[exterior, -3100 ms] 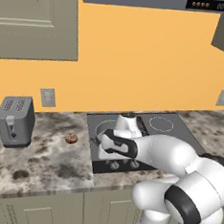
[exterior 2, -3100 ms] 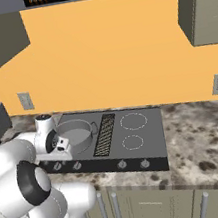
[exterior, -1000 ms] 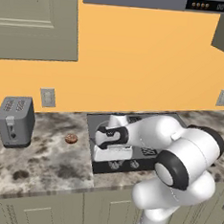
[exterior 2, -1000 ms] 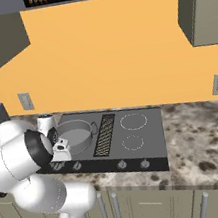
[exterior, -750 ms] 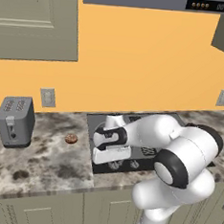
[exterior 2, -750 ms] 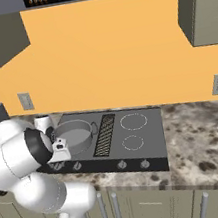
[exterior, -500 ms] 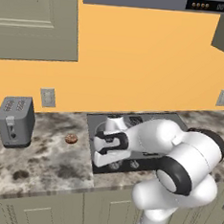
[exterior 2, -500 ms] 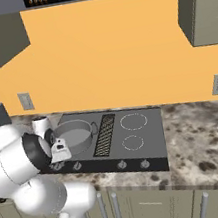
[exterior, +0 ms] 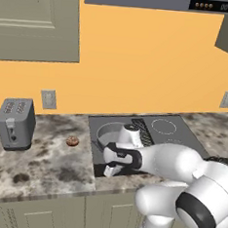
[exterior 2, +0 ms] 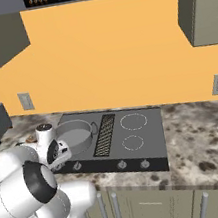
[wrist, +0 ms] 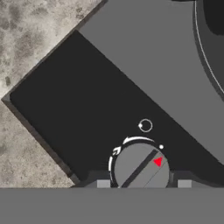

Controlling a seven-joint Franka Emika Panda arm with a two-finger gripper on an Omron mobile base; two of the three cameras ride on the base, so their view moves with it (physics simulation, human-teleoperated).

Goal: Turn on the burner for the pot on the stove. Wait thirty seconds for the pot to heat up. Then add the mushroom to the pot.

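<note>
Straddling the front-left knob (wrist: 141, 165) of the stove (exterior: 175, 136), the hand (exterior: 109, 170) has its fingers apart and seemingly just touching it, so the burner step looks underway, with the mushroom (exterior: 72, 141) on the surface (exterior: 43, 163), not yet in the pot (exterior: 111, 134).

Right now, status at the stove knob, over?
Hand astride the knob, fingers either side. Pot on the stove, mushroom on the counter. Nothing in the way.
</note>
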